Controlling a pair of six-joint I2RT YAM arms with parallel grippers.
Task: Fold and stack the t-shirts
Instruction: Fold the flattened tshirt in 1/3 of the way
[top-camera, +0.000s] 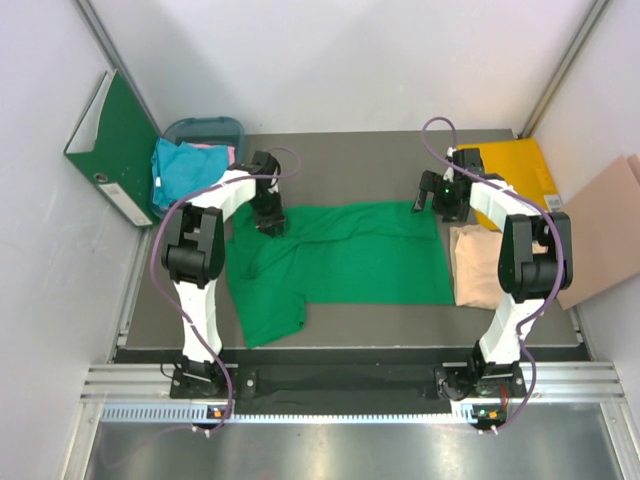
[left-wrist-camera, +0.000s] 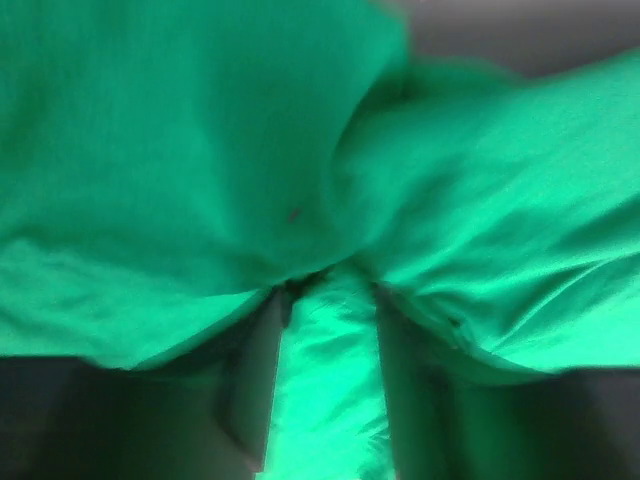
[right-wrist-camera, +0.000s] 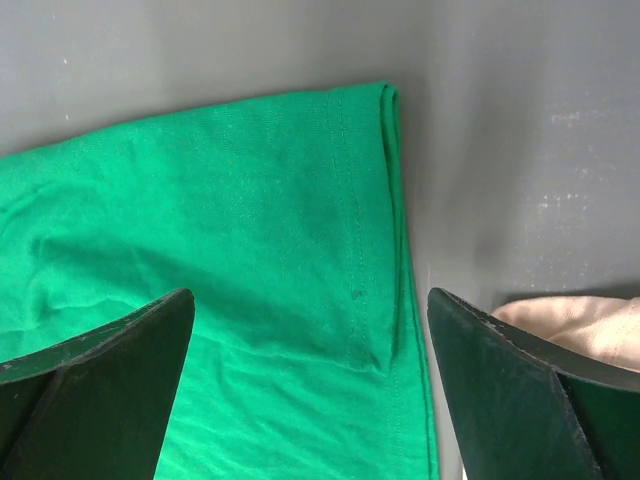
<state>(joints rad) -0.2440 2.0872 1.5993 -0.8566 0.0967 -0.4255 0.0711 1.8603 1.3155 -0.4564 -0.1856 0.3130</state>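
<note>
green t-shirt (top-camera: 340, 262) lies spread at the table's centre. left gripper (top-camera: 270, 222) sits at its 10 o'clock corner, jaws half apart with loose cloth between. right gripper (right-wrist-camera: 310, 320) hovers at 2 o'clock, wide open and empty. beige t-shirt (top-camera: 478, 265) lies at 3 o'clock.

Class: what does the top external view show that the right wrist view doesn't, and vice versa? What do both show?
Top only: green ring binder, yellow folder, teal-blue t-shirt. Wrist only: the hem stitching on the green t-shirt. Both: green t-shirt, beige-peach t-shirt, the right gripper.
</note>
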